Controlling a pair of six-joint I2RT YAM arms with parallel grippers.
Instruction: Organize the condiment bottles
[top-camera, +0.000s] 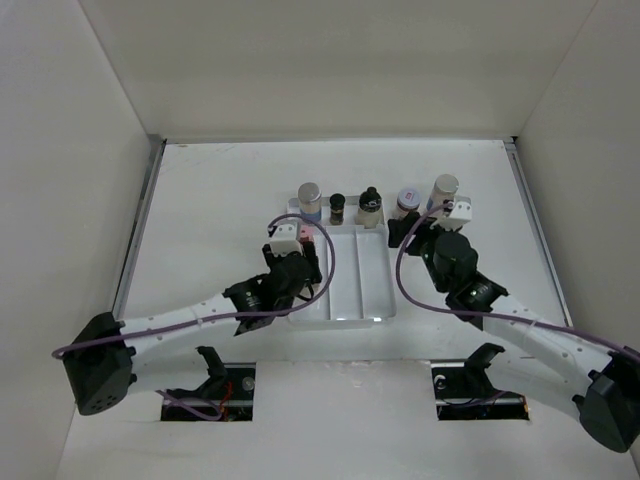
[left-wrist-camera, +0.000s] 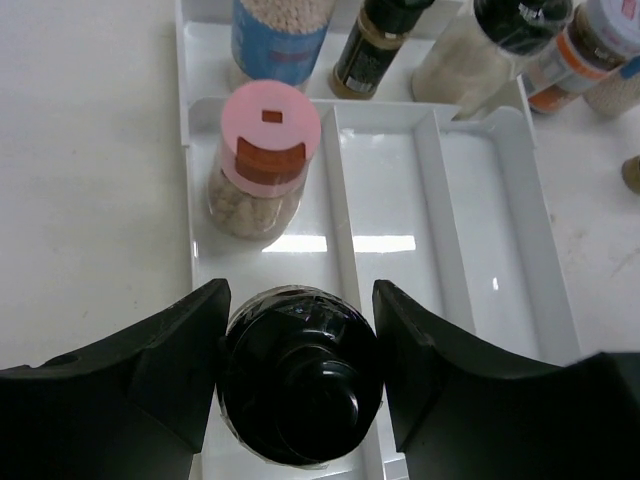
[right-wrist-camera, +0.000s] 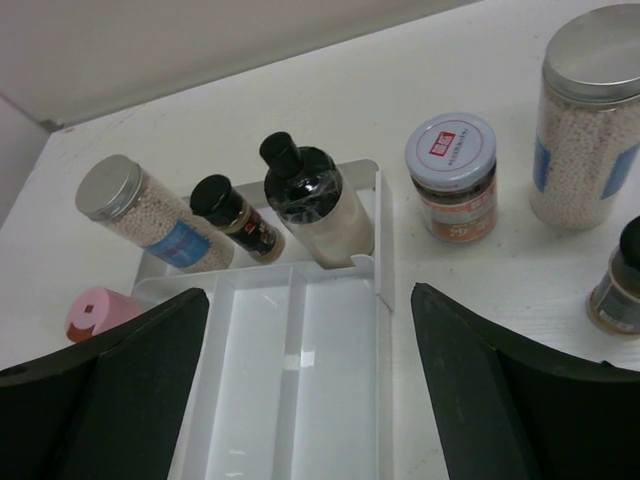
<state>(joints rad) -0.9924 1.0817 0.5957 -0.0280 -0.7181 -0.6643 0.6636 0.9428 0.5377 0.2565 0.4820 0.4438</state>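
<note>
My left gripper (top-camera: 300, 255) (left-wrist-camera: 300, 375) is shut on a black-capped bottle (left-wrist-camera: 300, 385) held upright over the near end of the left compartment of the white tray (top-camera: 360, 285) (left-wrist-camera: 480, 250). Just ahead in that compartment stands a pink-lidded jar (left-wrist-camera: 265, 160) (right-wrist-camera: 100, 312). Across the tray's back row stand a grey-capped blue-labelled jar (top-camera: 309, 200) (right-wrist-camera: 140, 215), a small dark-capped bottle (top-camera: 337, 208) (right-wrist-camera: 235, 217) and a black-capped white bottle (top-camera: 370, 208) (right-wrist-camera: 315, 205). My right gripper (top-camera: 425, 228) (right-wrist-camera: 310, 400) hangs open and empty over the tray's right side (right-wrist-camera: 330, 380).
On the table right of the tray stand a red-and-white-lidded jar (top-camera: 407, 200) (right-wrist-camera: 455, 175), a larger grey-lidded jar (top-camera: 444, 190) (right-wrist-camera: 590, 115) and a small dark-capped bottle (right-wrist-camera: 620, 280). White walls enclose the table on three sides.
</note>
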